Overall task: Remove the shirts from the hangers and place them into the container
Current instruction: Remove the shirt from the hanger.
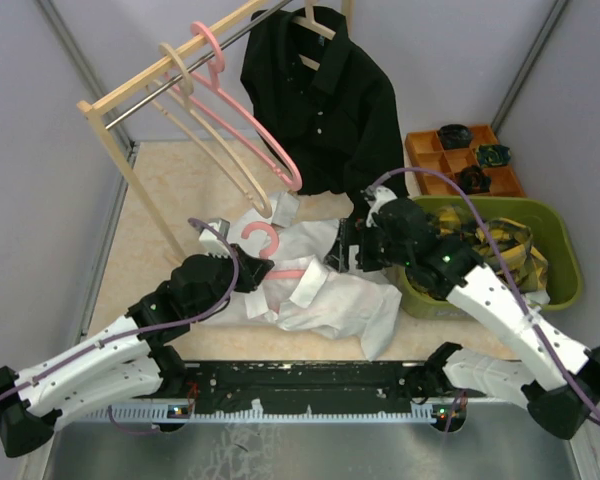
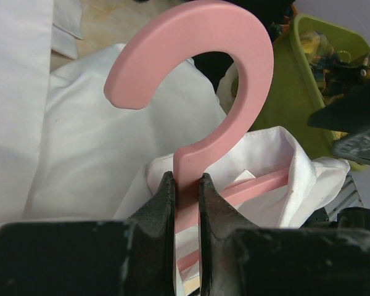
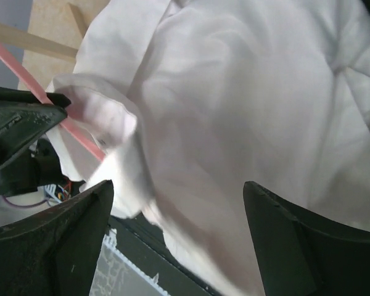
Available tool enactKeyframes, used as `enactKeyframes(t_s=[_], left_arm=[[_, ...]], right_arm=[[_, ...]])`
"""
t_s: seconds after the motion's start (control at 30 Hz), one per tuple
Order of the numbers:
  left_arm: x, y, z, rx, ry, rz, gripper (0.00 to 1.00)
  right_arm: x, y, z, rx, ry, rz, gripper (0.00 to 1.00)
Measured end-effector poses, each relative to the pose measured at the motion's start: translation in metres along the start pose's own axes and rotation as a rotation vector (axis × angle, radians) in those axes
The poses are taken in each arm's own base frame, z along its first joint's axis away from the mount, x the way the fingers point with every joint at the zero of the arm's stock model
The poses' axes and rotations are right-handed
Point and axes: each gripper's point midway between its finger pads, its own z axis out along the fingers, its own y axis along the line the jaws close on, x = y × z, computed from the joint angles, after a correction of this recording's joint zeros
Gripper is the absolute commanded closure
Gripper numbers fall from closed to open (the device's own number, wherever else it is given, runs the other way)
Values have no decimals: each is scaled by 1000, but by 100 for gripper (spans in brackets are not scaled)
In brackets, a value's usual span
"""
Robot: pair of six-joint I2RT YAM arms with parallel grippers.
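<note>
My left end effector clamped on pink hanger stem; hook points away from me. My right end effector spread wide, empty, over white shirt lying crosswise on surface. Container just right, at surface edge. Black shirt hangs far.

Soft, even light falls from overhead in the top view. The white shirt casts only a faint shadow on the table, while the black shirt sinks into near-featureless dark. In the left wrist view the pink hanger is crisp and evenly lit, the white cloth at the left edge is almost blown out, and the left gripper is a blurred black mass. The right wrist view is hazy, with grey shading in the folds, and the right gripper shows its fingers as soft-edged silhouettes.
</note>
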Motion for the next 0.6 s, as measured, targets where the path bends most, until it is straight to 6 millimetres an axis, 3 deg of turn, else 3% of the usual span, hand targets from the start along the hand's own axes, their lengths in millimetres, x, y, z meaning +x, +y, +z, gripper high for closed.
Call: enactKeyframes(t_s=[0.17,0.3,0.43,0.6], left_arm=[[2,-10,2,42,22,15,100],[3,-11,2,52,30,24,100],[5,-10,3,48,34,38,100],[3,-6,4,27,24,37,100]], right_arm=[[13,21,31,-87,101,-34,26],[28,37,41,-141,163,-78,54],[27,38,42,-140,152,-85,79],[13,28,32,-80,73,-82,98]])
